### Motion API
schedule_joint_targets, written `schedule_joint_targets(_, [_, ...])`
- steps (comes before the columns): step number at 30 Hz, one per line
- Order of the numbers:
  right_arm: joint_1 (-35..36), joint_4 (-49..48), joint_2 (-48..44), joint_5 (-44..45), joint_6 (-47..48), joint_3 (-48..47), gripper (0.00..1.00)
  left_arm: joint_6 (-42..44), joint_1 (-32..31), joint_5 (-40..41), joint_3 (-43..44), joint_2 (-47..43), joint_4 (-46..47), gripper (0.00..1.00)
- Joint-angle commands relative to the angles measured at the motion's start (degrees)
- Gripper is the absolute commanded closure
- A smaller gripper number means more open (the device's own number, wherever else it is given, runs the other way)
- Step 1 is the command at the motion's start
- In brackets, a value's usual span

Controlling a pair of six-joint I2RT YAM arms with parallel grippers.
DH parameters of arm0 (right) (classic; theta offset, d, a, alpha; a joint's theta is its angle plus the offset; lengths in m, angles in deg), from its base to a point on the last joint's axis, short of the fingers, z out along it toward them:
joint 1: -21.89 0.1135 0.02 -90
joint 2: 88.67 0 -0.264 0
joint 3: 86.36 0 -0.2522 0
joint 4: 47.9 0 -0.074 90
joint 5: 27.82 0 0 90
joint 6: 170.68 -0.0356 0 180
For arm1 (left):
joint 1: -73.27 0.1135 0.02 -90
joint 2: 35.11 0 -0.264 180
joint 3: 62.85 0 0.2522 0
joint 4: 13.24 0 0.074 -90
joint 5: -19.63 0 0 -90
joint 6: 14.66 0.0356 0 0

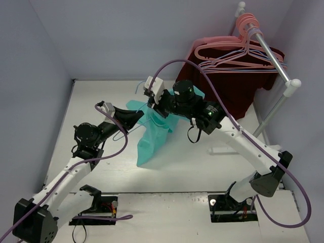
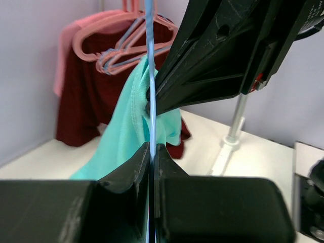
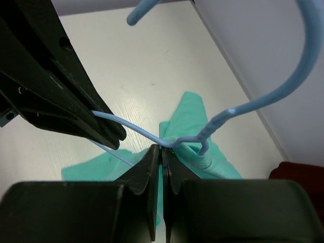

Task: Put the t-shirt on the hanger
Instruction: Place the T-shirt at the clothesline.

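Observation:
The teal t-shirt (image 1: 152, 137) hangs crumpled from the light-blue hanger (image 1: 139, 87) above the middle of the table. My left gripper (image 1: 139, 115) is shut on the hanger's thin wire; the left wrist view shows the wire (image 2: 151, 76) running up out of my closed left gripper (image 2: 153, 148), with the t-shirt (image 2: 124, 134) draped behind. My right gripper (image 1: 153, 107) is shut on the t-shirt's collar. In the right wrist view my right gripper (image 3: 163, 148) pinches teal fabric (image 3: 195, 114) just below the hanger's neck, with the hook (image 3: 286, 86) curving up to the right.
A clothes rack (image 1: 276, 63) stands at the back right with several pink hangers (image 1: 228, 48) and a dark maroon garment (image 1: 238, 88). In the left wrist view the maroon garment (image 2: 83, 101) and a pink cloth (image 2: 63, 45) hang behind. Walls close in on the left and back.

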Motion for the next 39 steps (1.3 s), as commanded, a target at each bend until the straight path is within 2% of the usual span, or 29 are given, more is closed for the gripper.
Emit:
schedule_joint_targets(1, [0.3, -2.2, -6.0, 3.3, 0.2, 5.6, 1.00, -7.7, -0.1, -4.7, -4.8, 2.7, 19.7, 1.00])
schedule_joint_targets(8, [-0.4, -1.6, -10.6, 6.1, -1.3, 13.2, 1.00, -10.4, 0.0, -7.4, -6.6, 7.2, 26.1, 1.00])
schedule_joint_targets(11, [-1.1, -1.6, -11.1, 4.2, -2.1, 13.4, 1.00, -12.8, -0.1, -7.9, -6.9, 9.2, 30.3, 1.00])
schedule_joint_targets(18, [-0.7, -1.4, -5.6, -3.0, -3.4, 6.4, 1.00, -17.5, -0.1, -10.3, -4.8, 14.9, 38.6, 1.00])
schedule_joint_targets(27, [-0.8, -1.1, -4.4, -2.3, 1.7, -2.4, 1.00, -15.2, 1.4, -12.7, 6.3, 15.5, 34.3, 1.00])
schedule_joint_targets(30, [-0.9, -1.1, -4.7, -1.9, 2.2, -2.2, 0.96, -15.5, 2.4, -13.3, 8.3, 15.6, 34.3, 1.00])
schedule_joint_targets(34, [-0.9, -1.1, -5.3, -0.3, 3.1, -0.9, 0.85, -18.9, 2.7, -14.3, 10.5, 17.2, 38.8, 1.00])
schedule_joint_targets(39, [-1.1, -1.2, -7.2, 3.1, 3.7, 1.2, 0.85, -23.6, 2.7, -13.4, 9.4, 19.9, 46.4, 1.00])
